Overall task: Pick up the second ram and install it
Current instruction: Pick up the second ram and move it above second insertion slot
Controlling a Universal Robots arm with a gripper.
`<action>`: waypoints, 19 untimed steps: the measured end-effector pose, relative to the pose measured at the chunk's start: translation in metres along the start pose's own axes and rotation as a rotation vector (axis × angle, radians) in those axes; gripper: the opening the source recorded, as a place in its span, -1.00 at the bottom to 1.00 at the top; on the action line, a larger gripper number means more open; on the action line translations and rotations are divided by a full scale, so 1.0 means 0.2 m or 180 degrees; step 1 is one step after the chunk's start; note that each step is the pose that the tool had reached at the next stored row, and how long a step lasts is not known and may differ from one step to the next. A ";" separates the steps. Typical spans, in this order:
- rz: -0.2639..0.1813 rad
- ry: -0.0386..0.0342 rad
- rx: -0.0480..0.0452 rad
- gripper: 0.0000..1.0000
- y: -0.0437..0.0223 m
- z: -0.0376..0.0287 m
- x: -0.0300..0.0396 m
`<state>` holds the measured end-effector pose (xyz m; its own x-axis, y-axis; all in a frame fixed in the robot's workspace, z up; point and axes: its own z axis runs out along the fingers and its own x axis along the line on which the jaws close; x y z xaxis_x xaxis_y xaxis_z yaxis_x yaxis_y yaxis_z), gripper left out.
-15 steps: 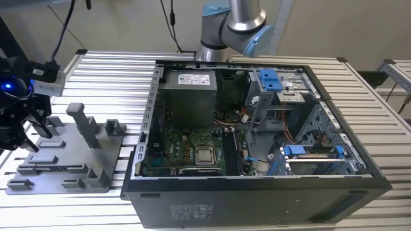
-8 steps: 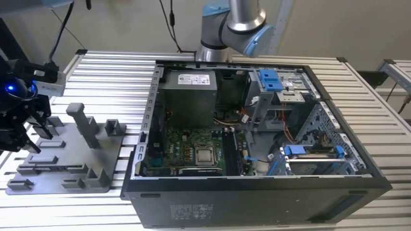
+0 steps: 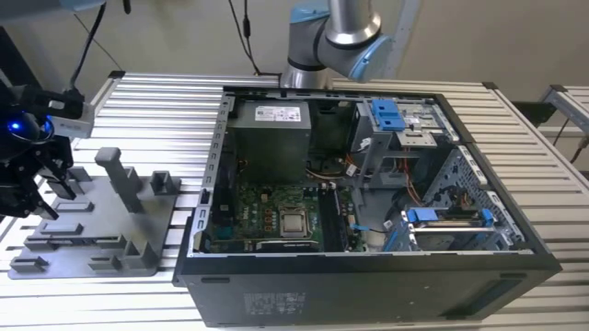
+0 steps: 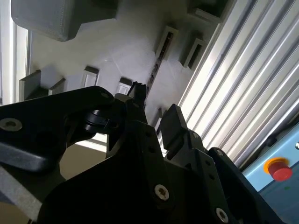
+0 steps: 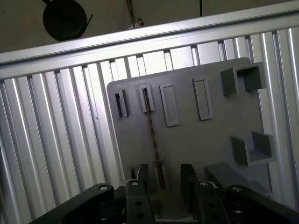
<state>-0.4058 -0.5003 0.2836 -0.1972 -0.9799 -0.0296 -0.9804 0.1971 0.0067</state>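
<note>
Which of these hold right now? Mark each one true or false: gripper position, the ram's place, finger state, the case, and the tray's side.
1. The gripper is over the grey tray, not over the computer case. True.
2. The second ram is seated on the motherboard. False: it stands on edge in a slot of the grey tray.
3. The fingers are clamped on the second ram. False: in the first wrist view they stand apart, and the ram's near end shows in the gap between them.
4. The computer case lies with its side open and the motherboard exposed. True.
5. The grey tray sits on the exterior view's right of the case. False: it is on the exterior view's left.
</note>
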 end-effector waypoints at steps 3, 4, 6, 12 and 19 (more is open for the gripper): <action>0.0000 -0.0001 0.0001 -0.16 0.000 0.006 0.000; 0.0000 -0.0001 0.0003 -0.16 0.000 0.009 0.000; 0.0000 -0.0001 0.0004 -0.16 0.000 0.016 0.001; -0.0002 -0.0002 0.0009 -0.16 0.001 0.049 0.002; -0.0003 -0.0002 0.0013 -0.16 0.002 0.084 0.003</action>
<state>-0.4063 -0.5003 0.2669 -0.1964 -0.9801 -0.0304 -0.9805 0.1964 0.0027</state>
